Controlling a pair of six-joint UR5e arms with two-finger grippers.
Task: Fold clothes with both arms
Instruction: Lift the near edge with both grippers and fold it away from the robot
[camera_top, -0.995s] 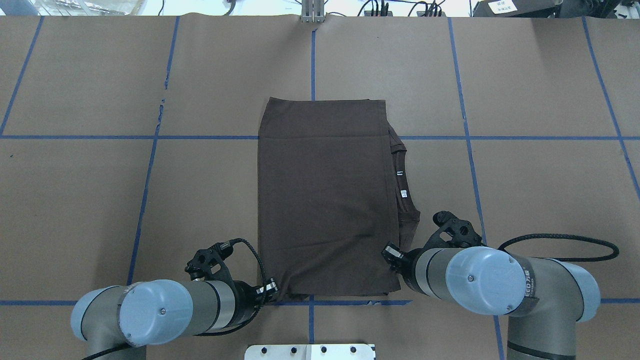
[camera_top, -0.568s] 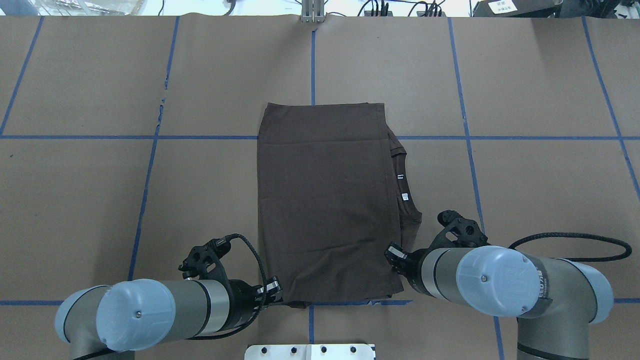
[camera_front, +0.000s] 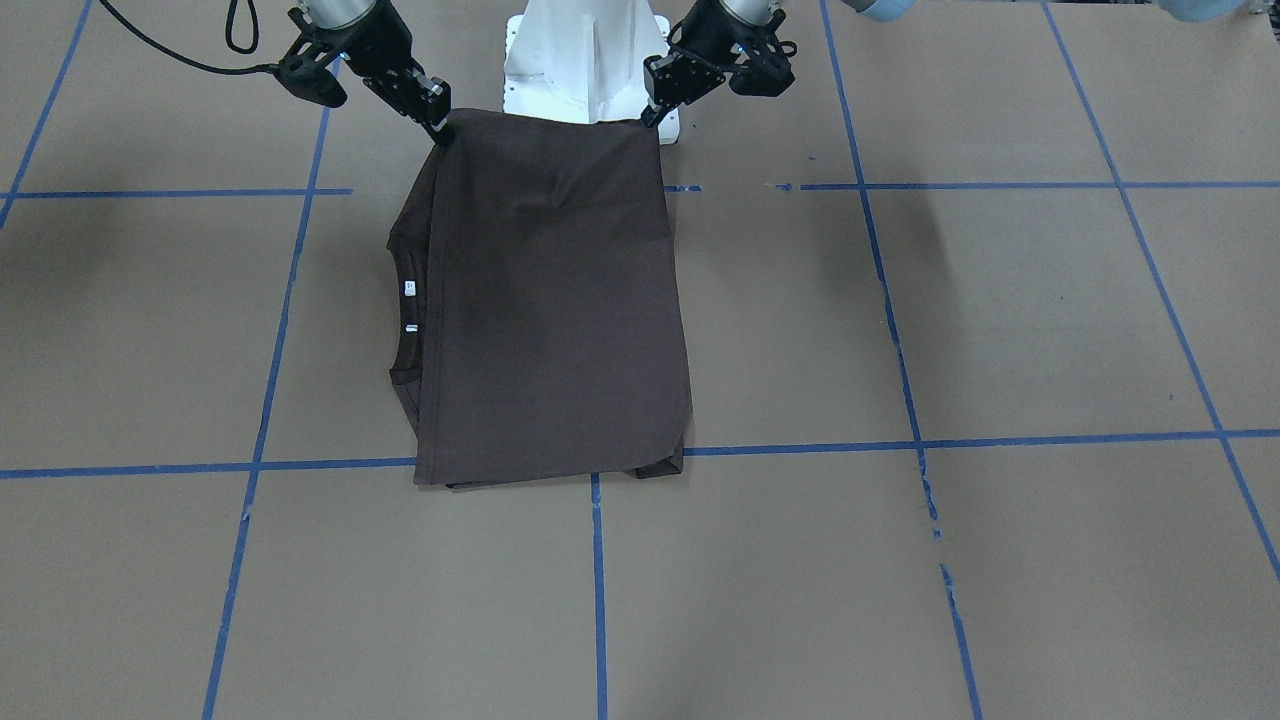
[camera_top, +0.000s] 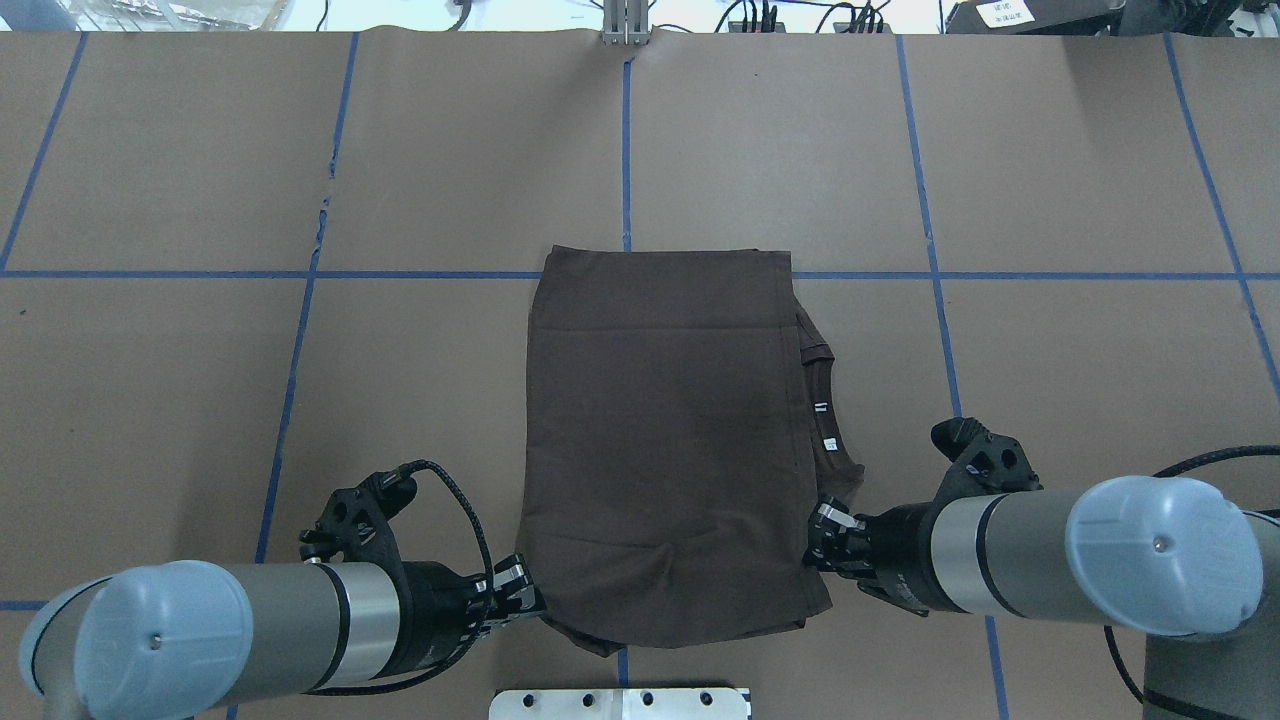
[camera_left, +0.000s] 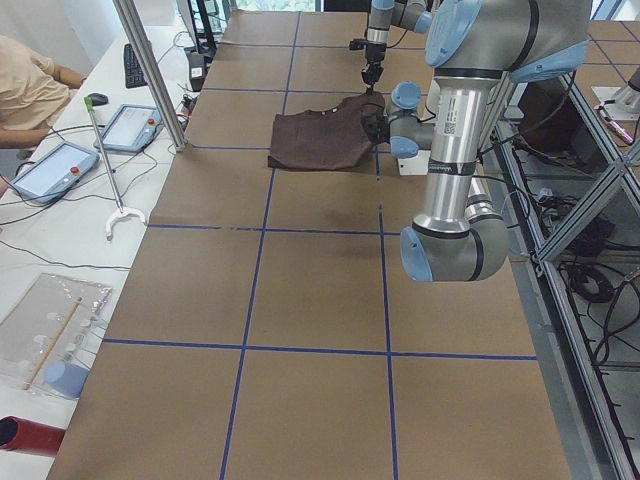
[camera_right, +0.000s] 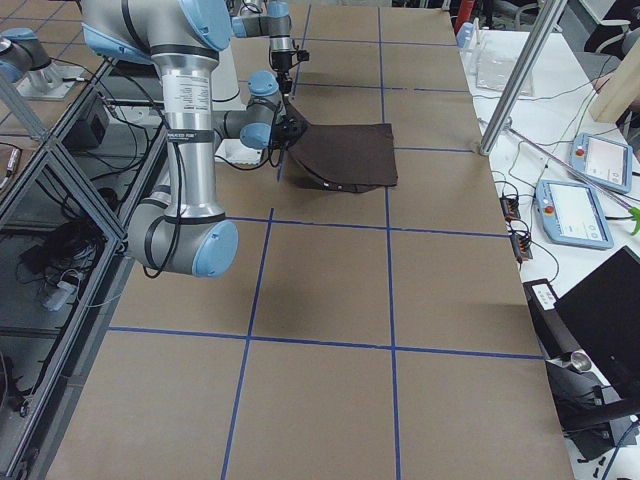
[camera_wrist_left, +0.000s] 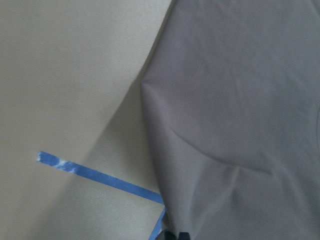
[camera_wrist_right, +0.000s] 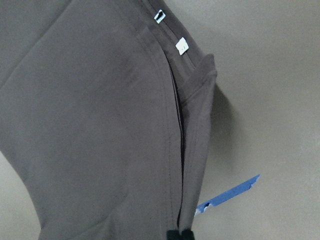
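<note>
Shifting toward the robot's side since a second ago, the folded T-shirt is lying mostly flat on the worktop, its near edge lifting | left tool is pinching the near left corner, jaws closed on fabric | right tool is gripping the near right corner likewise, just beside the collar and white neck labels
</note>
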